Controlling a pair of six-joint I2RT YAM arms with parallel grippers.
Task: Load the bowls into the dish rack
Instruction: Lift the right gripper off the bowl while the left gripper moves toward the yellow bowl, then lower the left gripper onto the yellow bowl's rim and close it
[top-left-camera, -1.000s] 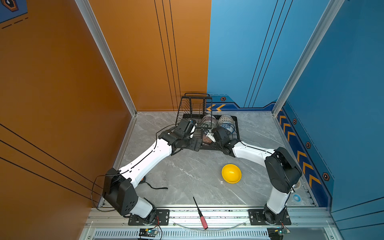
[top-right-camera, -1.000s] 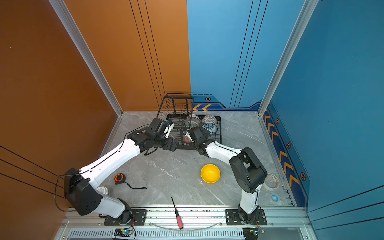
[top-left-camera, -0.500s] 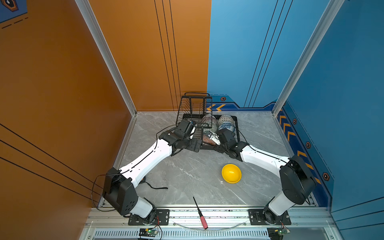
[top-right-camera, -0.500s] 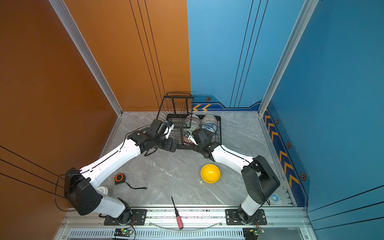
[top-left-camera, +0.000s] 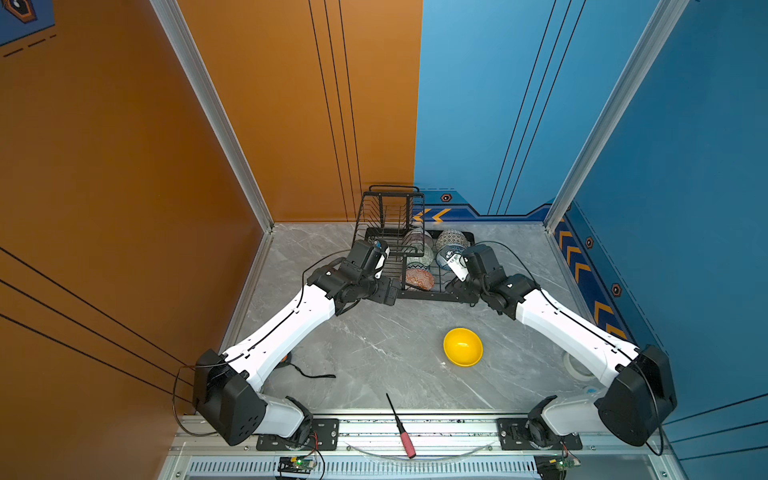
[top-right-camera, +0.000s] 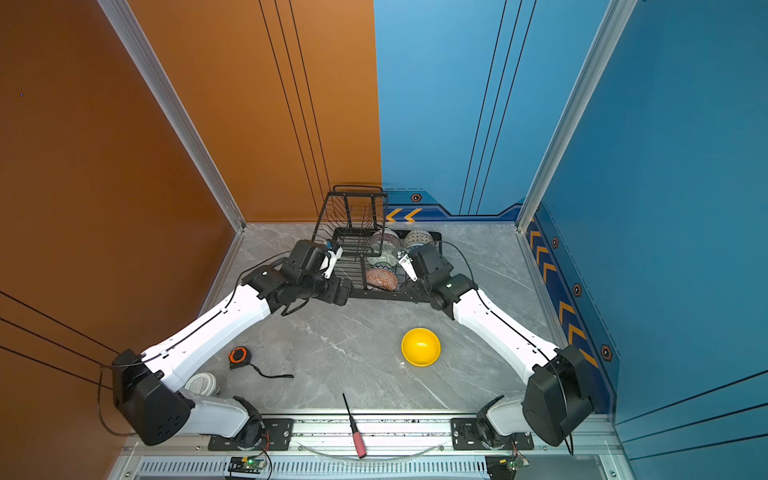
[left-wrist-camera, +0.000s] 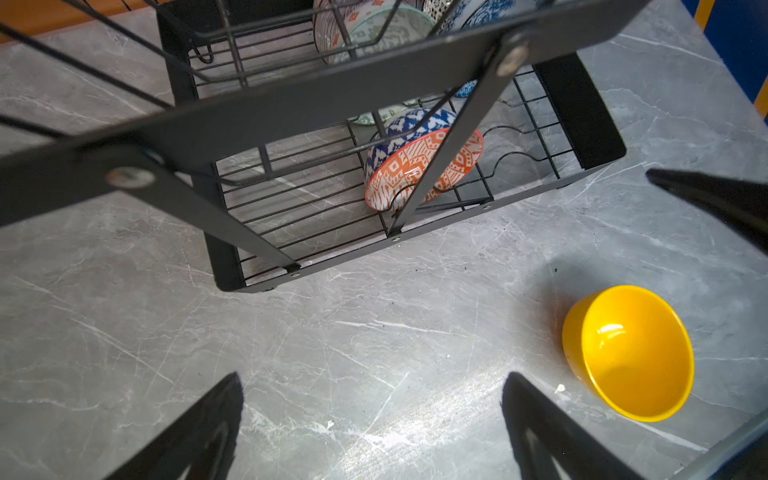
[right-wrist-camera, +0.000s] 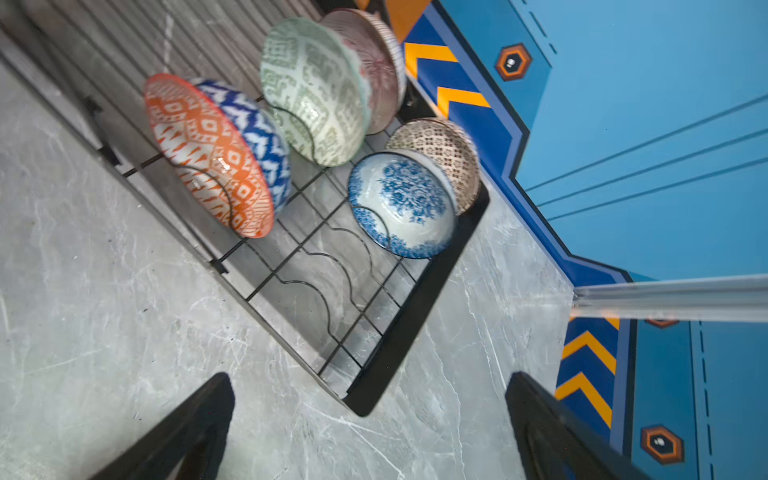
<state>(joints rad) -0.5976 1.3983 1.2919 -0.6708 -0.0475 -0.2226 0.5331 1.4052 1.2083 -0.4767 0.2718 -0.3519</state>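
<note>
**Nearly there: five bowls racked, the yellow one left out**

Clearly, both top views show most of the job done. Five patterned bowls stand on edge in the dish rack (top-left-camera: 419, 296), the orange bowl (top-left-camera: 419, 279) nearest its front rail. Only the yellow bowl (top-left-camera: 463, 346) sits outside, upright on the table (top-left-camera: 374, 353) and well apart from the rack. The left gripper (top-left-camera: 388, 291) hangs at the rack's front left corner and the right gripper (top-left-camera: 457, 290) at its front right corner. Neither holds anything. The yellow bowl (top-right-camera: 420, 347) lies in front of both, nearer the right arm's side.

From the left wrist view, the left gripper (left-wrist-camera: 372, 376) has its jaws spread wide over bare table, with nothing between them. The yellow bowl (left-wrist-camera: 631, 353) rests just outside one finger, mouth up and empty. The orange bowl (left-wrist-camera: 419, 170) leans in a slot behind the rack's crossbars.

From the right wrist view, the right gripper (right-wrist-camera: 368, 377) also has its jaws wide apart and empty, over the table just off the rack's end wall (right-wrist-camera: 415, 328). Ahead of it stand the orange bowl (right-wrist-camera: 208, 158), green bowl (right-wrist-camera: 311, 95), pink bowl (right-wrist-camera: 382, 70), blue floral bowl (right-wrist-camera: 403, 203) and dotted bowl (right-wrist-camera: 440, 149). Several wavy slots near the end wall are free. The yellow bowl is out of this view.

Judging by this, one pick and one placement remain.
</note>
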